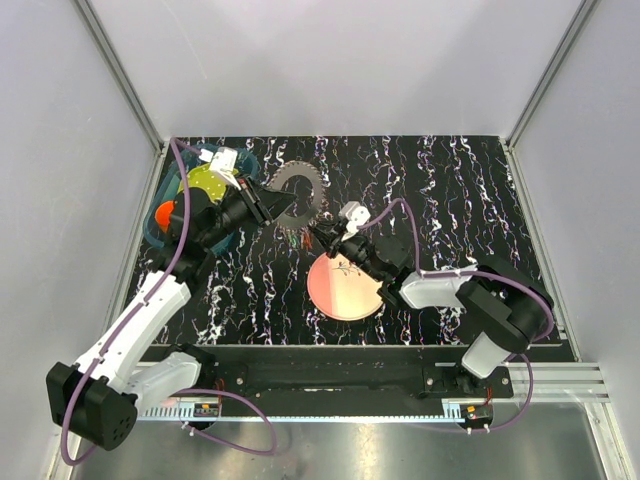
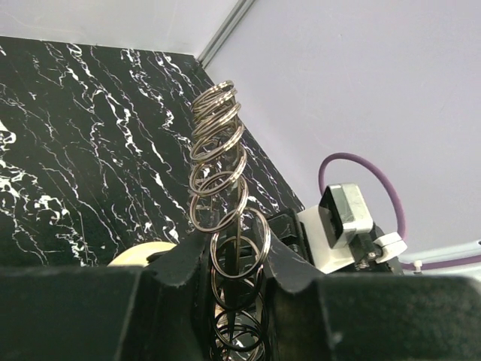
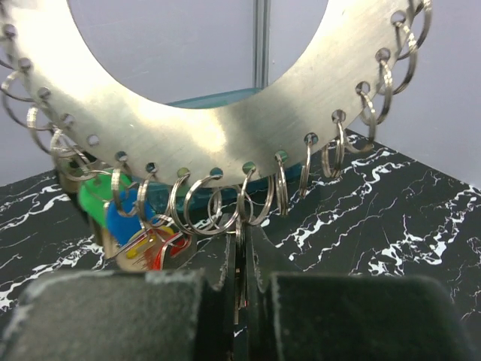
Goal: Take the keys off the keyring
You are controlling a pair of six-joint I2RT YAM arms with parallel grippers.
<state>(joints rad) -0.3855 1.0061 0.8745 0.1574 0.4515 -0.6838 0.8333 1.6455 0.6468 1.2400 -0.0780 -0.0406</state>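
Observation:
The keyring (image 1: 300,190) is a flat silvery ring with many small split rings around its rim, held up above the table. My left gripper (image 1: 285,208) is shut on its near-left rim. In the left wrist view the keyring (image 2: 222,173) stands edge-on between the closed jaws of the left gripper (image 2: 237,256). My right gripper (image 1: 318,236) sits just below the keyring (image 3: 225,128). The right gripper (image 3: 240,252) is shut on a thin silvery key (image 3: 239,289) hanging from a split ring. Green (image 3: 94,197), blue (image 3: 124,218) and red (image 3: 154,252) keys hang to the left.
A round pink plate (image 1: 343,285) lies on the black marbled table under the right arm. A teal tray (image 1: 158,235) holding yellow-green and orange items stands at the back left, behind the left arm. Grey walls enclose the table.

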